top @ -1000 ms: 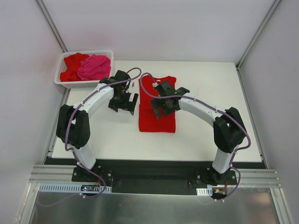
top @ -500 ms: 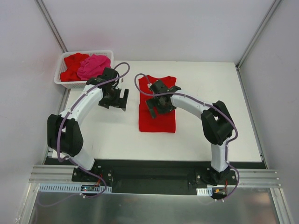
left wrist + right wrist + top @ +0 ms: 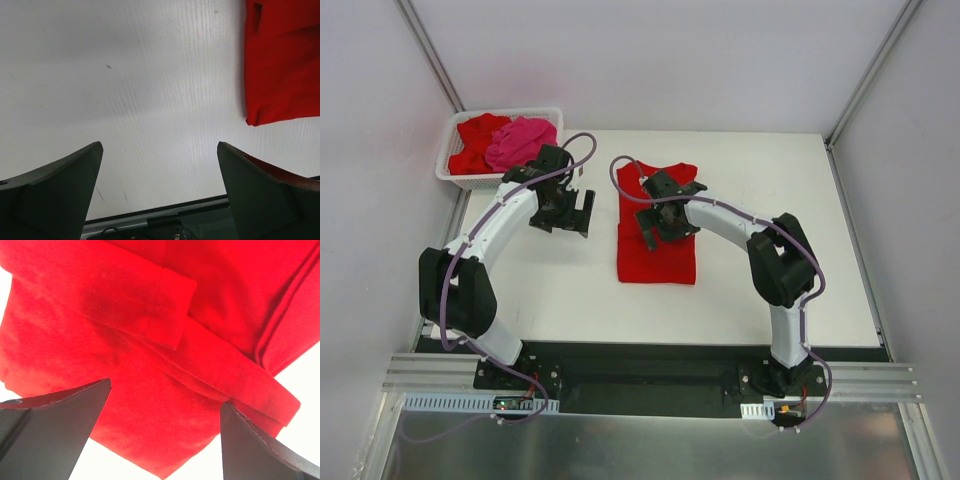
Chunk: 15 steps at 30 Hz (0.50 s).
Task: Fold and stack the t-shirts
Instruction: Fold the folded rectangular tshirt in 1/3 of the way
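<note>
A bright red t-shirt [image 3: 657, 255] lies on the white table, folded into a narrow strip with its sleeves turned in. My right gripper [image 3: 656, 230] hovers open over its upper half. In the right wrist view the red t-shirt [image 3: 125, 340] fills the frame and a folded sleeve lies above my right gripper [image 3: 165, 394], with nothing between the fingers. My left gripper [image 3: 576, 215] stands open over bare table to the left of the shirt. Its wrist view shows the left gripper [image 3: 159, 145] empty and the red t-shirt [image 3: 282, 65] at the right edge.
A white lattice basket [image 3: 455, 176] sits at the far left corner, holding a crumpled red t-shirt [image 3: 475, 135] and a hot pink t-shirt [image 3: 525, 143]. White walls close in the left, back and right. The table's near edge [image 3: 165, 212] meets a black rail.
Both arms have moved a little. The left gripper moved up and left toward the basket. The right gripper shifted slightly down toward the shirt. The shirt has not moved.
</note>
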Available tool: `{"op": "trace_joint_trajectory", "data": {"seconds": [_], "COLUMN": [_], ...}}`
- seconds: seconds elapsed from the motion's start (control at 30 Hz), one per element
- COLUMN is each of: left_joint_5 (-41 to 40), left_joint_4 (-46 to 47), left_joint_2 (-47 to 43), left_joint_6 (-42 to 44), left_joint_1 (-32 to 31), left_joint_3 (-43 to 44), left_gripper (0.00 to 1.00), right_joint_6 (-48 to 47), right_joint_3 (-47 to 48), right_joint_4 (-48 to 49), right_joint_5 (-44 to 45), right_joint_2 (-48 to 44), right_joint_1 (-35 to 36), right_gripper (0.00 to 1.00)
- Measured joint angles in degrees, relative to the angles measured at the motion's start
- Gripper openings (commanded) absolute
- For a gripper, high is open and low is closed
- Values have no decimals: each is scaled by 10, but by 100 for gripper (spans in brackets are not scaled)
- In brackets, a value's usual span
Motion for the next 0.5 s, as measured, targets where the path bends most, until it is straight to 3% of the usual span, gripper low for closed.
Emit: {"op": "trace_joint_trajectory", "data": {"seconds": [0.5], "left_joint_5": [17], "left_joint_4": [0], "left_joint_2": [0], "left_joint_6": [0], "left_joint_1": [0], "left_joint_3": [0], "left_gripper": [99], "right_joint_6": [1], "right_joint_3": [42], "right_joint_4": [-3], "right_joint_5": [78], "right_joint_2": [13], "right_joint_1": [0], "right_gripper": [96]}}
